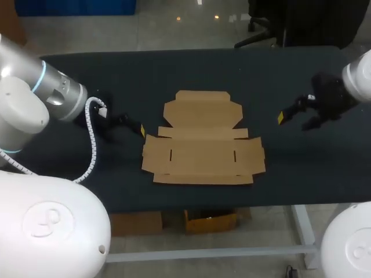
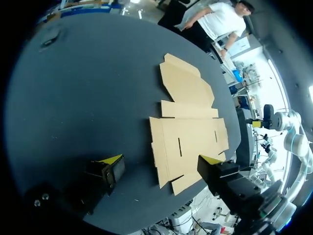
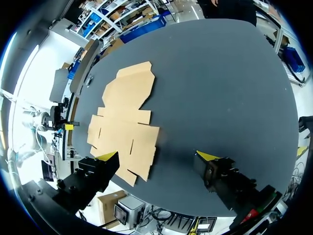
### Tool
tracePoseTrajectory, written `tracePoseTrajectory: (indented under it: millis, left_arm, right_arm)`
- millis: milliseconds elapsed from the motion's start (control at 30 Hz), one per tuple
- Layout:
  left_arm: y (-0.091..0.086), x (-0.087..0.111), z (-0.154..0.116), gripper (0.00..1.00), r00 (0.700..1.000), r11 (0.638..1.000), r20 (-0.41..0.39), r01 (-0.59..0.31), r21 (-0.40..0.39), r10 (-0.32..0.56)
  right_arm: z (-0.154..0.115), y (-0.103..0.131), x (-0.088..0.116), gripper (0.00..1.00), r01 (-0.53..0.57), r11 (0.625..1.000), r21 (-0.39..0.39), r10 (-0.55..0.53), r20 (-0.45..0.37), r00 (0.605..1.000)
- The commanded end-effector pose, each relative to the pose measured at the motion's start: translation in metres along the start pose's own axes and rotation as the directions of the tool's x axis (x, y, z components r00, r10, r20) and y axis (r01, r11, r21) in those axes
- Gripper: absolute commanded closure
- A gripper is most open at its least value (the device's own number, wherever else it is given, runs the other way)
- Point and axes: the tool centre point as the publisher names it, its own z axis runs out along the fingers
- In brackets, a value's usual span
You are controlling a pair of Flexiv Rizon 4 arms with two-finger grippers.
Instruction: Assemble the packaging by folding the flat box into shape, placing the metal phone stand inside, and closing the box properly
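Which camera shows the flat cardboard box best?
The head view: the flat box lies whole, seen from above, slots and flaps clear. Both wrist views show most of it, but at a slant from one end.

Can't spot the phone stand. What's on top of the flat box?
Nothing: the flat box lies bare on the table, its panels spread open. Whatever might be beneath the cardboard is covered.

The table [image 1: 174,69] fills the head view, a wide, dark, matte top running almost from side to side. Under its near edge a pale metal rail [image 1: 203,253] runs along the front, and a pale leg [image 1: 302,229] drops down to it toward the right. In the left wrist view, a small smudge-like mark [image 2: 50,39] sits near the table's far rim, too small to identify.
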Motion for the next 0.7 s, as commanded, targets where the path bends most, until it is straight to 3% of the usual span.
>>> tracePoseTrajectory:
  millis: [33, 700]
  left_arm:
    - [-0.004, 0.003, -0.016, 0.0, 0.998, 0.998, 0.055, 0.007, -0.066, -0.003]
    - [-0.003, -0.004, -0.055, 0.0, 0.996, 0.997, 0.09, 0.031, -0.068, -0.025]
  right_arm:
    - [-0.002, -0.002, 0.002, 0.0, -0.004, 1.0, -0.001, 0.004, 0.008, 1.0]
    - [-0.002, -0.001, 0.003, 0.0, -0.05, 0.999, 0.002, 0.05, 0.027, 0.998]
